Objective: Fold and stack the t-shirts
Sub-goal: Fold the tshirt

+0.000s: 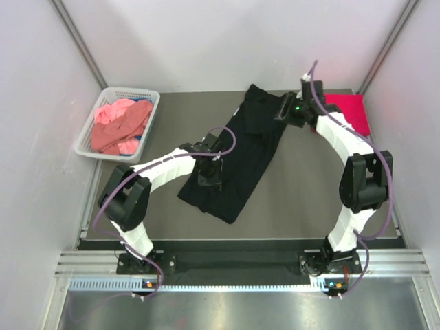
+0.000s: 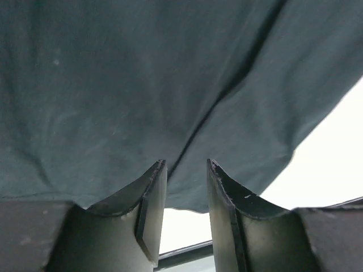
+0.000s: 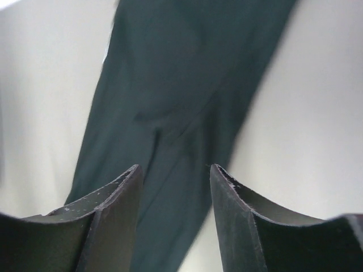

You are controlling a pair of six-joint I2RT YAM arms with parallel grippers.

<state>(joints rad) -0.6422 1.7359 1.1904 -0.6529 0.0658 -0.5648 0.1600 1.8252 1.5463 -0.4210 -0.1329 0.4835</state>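
A black t-shirt [image 1: 247, 158] lies on the table as a long narrow strip, running diagonally from the back centre toward the front. My left gripper [image 1: 210, 177] is open and hovers over the strip's lower left edge. In the left wrist view the cloth [image 2: 142, 85] fills the frame beyond the open gripper [image 2: 186, 165], with nothing between the jaws. My right gripper [image 1: 285, 108] is open at the strip's far right edge. The right wrist view shows the cloth [image 3: 170, 85] beyond the empty gripper [image 3: 174, 168]. A crimson red t-shirt [image 1: 350, 110] lies folded at the back right.
A white lattice basket [image 1: 124, 91] at the back left holds crumpled salmon pink shirts [image 1: 120, 127]. The dark table top [image 1: 302, 185] is walled in by white panels on three sides. The right arm reaches over the red shirt's near edge.
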